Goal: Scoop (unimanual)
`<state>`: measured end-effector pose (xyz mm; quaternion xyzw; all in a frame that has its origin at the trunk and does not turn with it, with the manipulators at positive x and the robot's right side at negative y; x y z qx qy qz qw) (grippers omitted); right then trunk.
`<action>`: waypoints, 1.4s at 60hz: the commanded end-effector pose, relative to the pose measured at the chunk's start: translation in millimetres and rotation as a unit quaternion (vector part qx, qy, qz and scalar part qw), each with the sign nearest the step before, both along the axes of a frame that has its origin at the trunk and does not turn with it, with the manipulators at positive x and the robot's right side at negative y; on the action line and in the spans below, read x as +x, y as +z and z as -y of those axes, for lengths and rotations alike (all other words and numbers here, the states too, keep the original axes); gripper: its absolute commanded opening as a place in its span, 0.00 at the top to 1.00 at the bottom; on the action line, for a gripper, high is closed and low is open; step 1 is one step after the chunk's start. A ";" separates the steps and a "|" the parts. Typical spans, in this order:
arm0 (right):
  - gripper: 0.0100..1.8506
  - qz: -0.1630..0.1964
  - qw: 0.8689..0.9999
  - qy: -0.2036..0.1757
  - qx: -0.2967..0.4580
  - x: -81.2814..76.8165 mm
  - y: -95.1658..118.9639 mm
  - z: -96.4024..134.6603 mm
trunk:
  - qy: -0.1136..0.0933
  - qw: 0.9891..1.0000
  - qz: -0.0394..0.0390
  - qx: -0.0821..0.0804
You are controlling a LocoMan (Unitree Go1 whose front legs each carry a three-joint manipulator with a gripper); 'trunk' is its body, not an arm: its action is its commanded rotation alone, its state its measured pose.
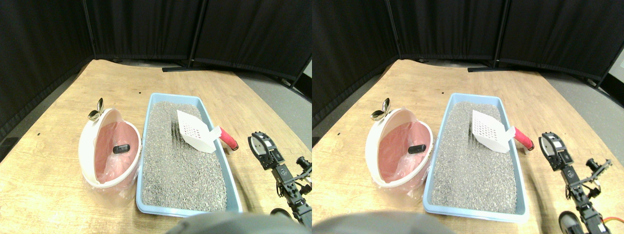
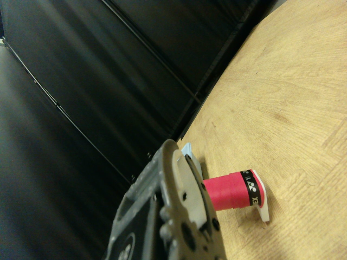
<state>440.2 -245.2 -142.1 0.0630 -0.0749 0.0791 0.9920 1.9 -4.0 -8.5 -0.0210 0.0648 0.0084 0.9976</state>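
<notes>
A white slotted scoop (image 1: pixel 195 130) lies tilted in the grey litter (image 1: pixel 180 165) of a light blue tray (image 1: pixel 229 171). Its red wrapped handle (image 1: pixel 228 138) sticks out over the tray's right rim. My right gripper (image 1: pixel 258 140) hovers a short way to the right of the handle's end and does not touch it. In the wrist view the red handle (image 2: pixel 230 190) shows side-on just past the dark jaw frame, above the wooden floor. Left of the tray stands a white bin (image 1: pixel 87 141) lined with a pink bag, and a small dark lump (image 1: pixel 121 148) lies inside it.
Everything rests on a wooden board floor (image 1: pixel 48 170). A shiny metal piece (image 1: pixel 96 110) sits at the bin's far rim. Black curtain panels (image 1: pixel 146 29) close off the back and left. Grey floor (image 1: pixel 278 97) begins past the board's right edge.
</notes>
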 end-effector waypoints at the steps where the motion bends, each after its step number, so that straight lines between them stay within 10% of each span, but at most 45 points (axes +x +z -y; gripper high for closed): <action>1: 0.97 0.014 1.000 0.006 -0.004 -4.2 6.3 -4.1 | -0.003 1.000 0.010 -0.006; 84: 0.97 0.001 1.000 -0.008 0.014 -3.7 -0.8 -15.7 | -0.032 0.999 0.016 -0.008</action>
